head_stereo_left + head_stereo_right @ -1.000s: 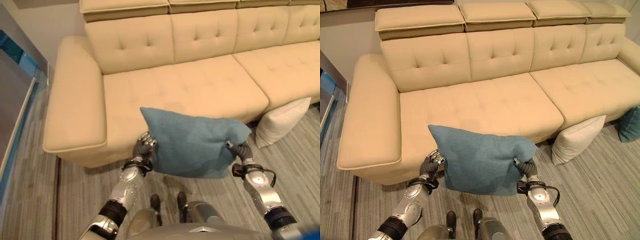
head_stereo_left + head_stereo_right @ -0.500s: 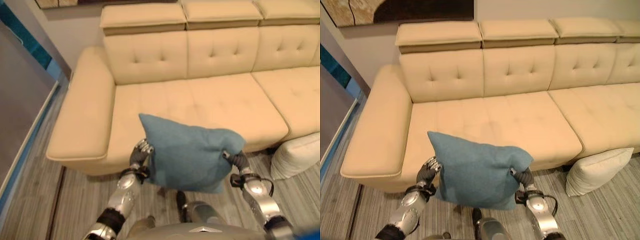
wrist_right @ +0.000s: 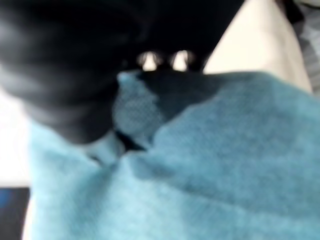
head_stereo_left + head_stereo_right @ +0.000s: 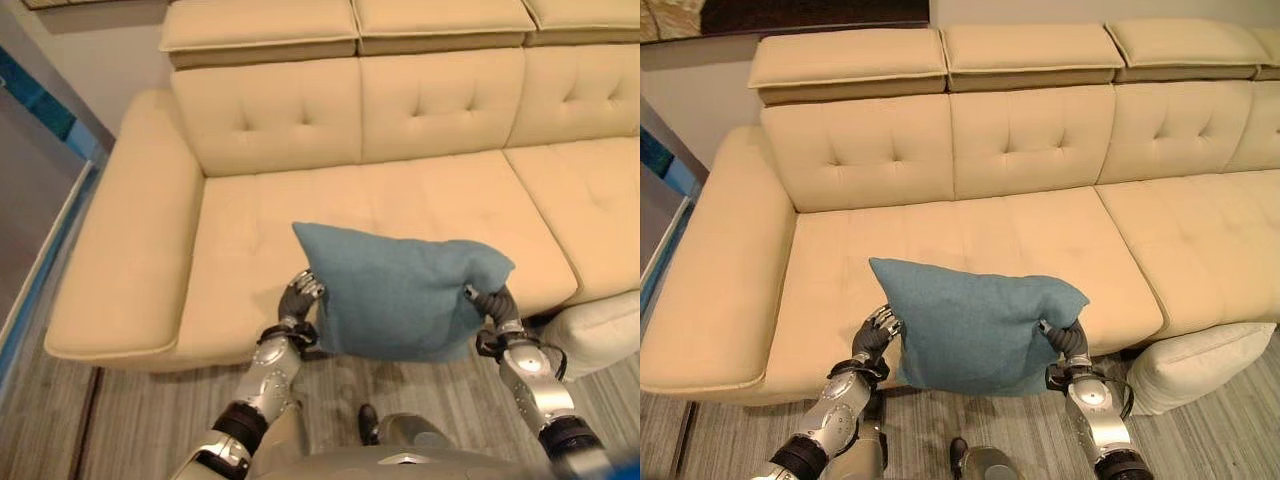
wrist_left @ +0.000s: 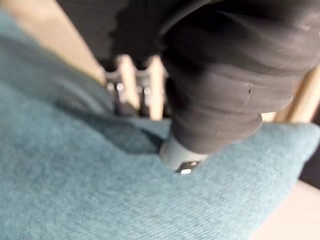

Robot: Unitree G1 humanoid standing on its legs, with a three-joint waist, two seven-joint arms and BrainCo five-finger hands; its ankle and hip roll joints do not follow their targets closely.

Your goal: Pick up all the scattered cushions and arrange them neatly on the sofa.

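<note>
Left eye view: our left hand (image 4: pixel 300 297) and right hand (image 4: pixel 487 303) pinch the blue cushion (image 4: pixel 400 300) by its side edges, carrying it level over the sofa (image 4: pixel 300 200) seat.

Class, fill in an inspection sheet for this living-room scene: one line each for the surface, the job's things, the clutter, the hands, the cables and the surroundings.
Surface: beige sofa, seat bare, no cushions on it yet.
Job's things: blue cushion held in the air in front of the sofa's seat edge; white cushion on the floor, leaning against the sofa front to the robot's right.
Clutter: nothing seen.
Hands: left hand grips the blue cushion's left edge; right hand grips its right edge, fingers curled into the fabric.
Cables: a black cable loops out at the robot's right wrist.
Surroundings: grey striped floor; wall behind the sofa with a dark picture's lower edge.
</note>
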